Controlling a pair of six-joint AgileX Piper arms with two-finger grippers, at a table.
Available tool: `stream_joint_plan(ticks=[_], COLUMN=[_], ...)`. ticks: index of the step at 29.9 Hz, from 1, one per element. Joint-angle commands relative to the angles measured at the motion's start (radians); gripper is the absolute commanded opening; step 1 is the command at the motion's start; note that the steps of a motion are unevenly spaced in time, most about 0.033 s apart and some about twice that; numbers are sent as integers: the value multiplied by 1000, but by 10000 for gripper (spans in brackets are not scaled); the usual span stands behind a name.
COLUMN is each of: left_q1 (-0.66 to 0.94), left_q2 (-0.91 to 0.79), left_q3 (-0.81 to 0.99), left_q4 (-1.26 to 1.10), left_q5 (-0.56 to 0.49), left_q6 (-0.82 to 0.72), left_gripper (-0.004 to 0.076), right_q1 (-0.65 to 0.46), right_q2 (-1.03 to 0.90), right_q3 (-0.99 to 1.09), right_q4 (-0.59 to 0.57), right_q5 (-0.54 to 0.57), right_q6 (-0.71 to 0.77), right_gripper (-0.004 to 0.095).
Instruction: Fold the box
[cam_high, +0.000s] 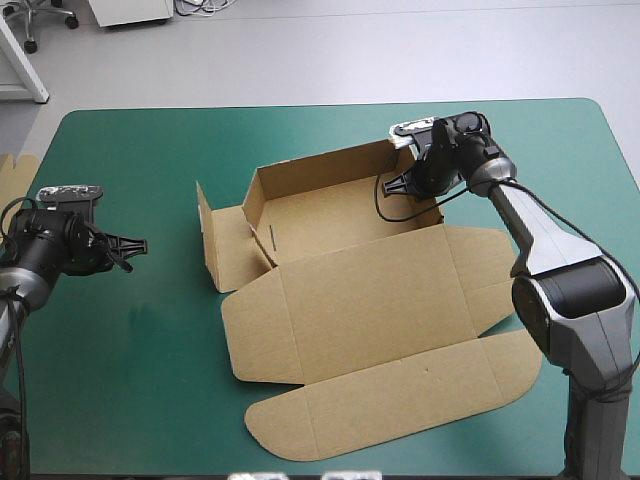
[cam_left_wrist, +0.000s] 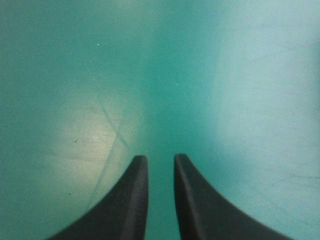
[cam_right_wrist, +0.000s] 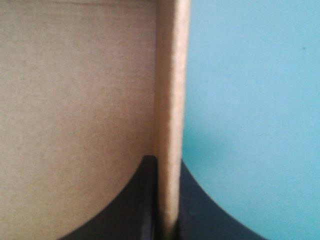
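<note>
Shows a teal-green cover (cam_high: 130, 350) over the whole table, rounded at the far corners. Shows faint crossing scratch lines (cam_left_wrist: 112, 127) and a pale sheen on that cover in the left wrist view. Shows an edge of more brown board (cam_high: 12, 172) at the table's left edge, partly out of view.

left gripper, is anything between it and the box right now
Nothing visible. In the high view the left gripper points toward the raised side flap of the box, and only bare teal-green cover lies between them. Its wrist view shows just that cover ahead of the fingers.
</note>
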Motion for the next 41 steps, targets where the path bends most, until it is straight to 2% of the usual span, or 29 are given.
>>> stream_joint_plan(ticks=[1, 13, 20, 25, 29, 33, 41], left_q1=[-3, -3, -3, -3, -3, -3, -3], left_q2=[-32, -32, -32, -21, 22, 77, 158], left_q3=[-24, -23, -23, -23, -23, -23, -23], left_q4=[-3, -14, -66, -174, -322, -451, -1065], left_q5=[-23, -59, -111, -180, -217, -248, -237], left_q6=[4, 41, 46, 92, 173, 262, 708], left_gripper=[135, 134, 132, 130, 130, 130, 130], right_q1=[-3, -34, -98, -149, -187, -222, -223], right_q2=[-59, -142, -253, -334, -385, -421, -430], right_q3=[-29, -29, -29, -29, -29, -29, -29], right_q4=[-65, -59, 23, 141, 285, 376, 432], right_q5=[-6, -24, -39, -52, -63, -55, 20], right_q6=[1, 22, -16, -64, -112, -150, -173], right_gripper=[-15, -17, -17, -17, -17, -17, -17])
